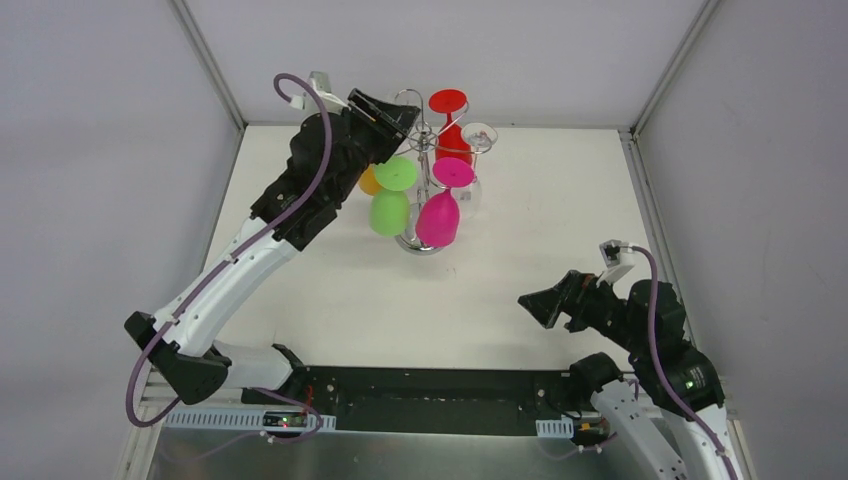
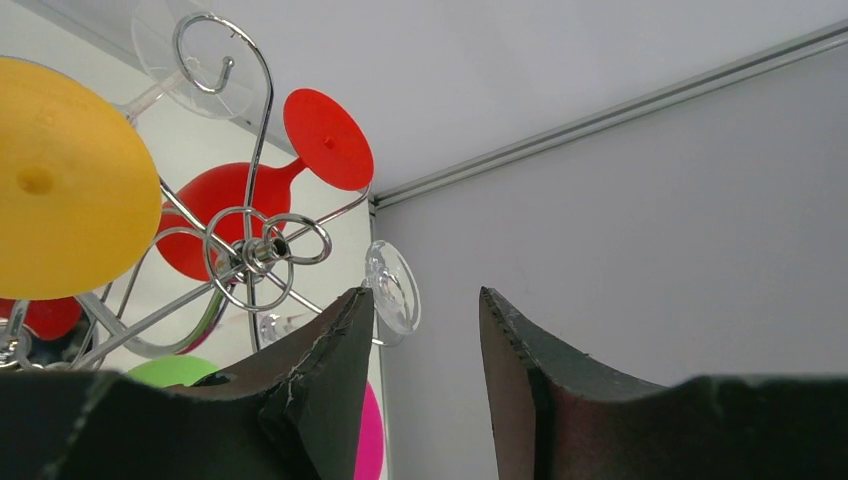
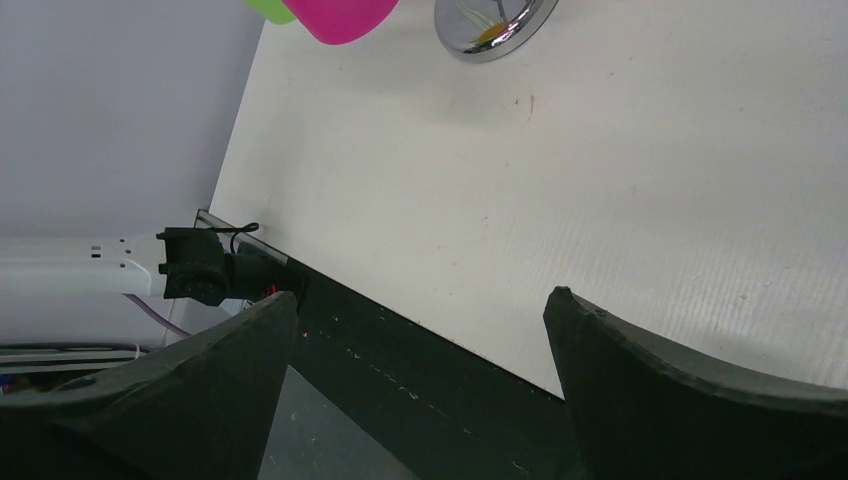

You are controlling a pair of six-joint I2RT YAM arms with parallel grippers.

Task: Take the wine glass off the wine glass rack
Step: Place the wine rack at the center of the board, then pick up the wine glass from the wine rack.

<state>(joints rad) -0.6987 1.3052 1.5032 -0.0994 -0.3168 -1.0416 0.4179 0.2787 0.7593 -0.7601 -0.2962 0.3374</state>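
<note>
The chrome wine glass rack stands at the back middle of the table, its round base on the tabletop. Upside-down glasses hang from it: green, magenta, red, clear and orange, which is partly hidden by my left arm. My left gripper is open and empty at the rack's top left. In the left wrist view the gripper is beside the rack hub, with the orange foot, the red glass and the clear foot close by. My right gripper is open and empty, low at the front right.
The right wrist view shows my right gripper over the table's front edge, with the rack's mirrored base and the magenta bowl far ahead. White walls close in the table at the back and sides. A black rail runs along the near edge.
</note>
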